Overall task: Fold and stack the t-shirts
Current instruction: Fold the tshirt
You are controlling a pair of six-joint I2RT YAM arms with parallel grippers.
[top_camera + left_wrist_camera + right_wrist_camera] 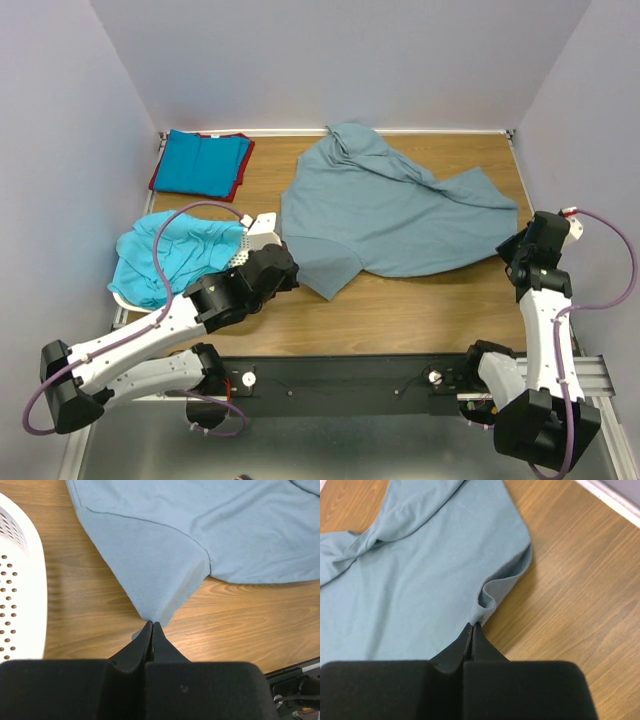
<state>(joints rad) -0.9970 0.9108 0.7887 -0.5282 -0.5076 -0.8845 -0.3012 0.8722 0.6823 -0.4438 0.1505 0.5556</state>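
The large grey-blue t-shirt lies rumpled across the middle of the wooden table. My left gripper is shut on the tip of its near-left sleeve; the jaws pinch the cloth point well above the wood. My right gripper is shut on the shirt's right corner, where the hem curls up at the fingertips. A bright blue t-shirt folded on a red one sits at the back left. A turquoise t-shirt is heaped in the basket.
The white perforated basket stands at the left edge, close beside my left gripper, and its rim fills the left of the left wrist view. Purple walls enclose the table on three sides. Bare wood runs along the front.
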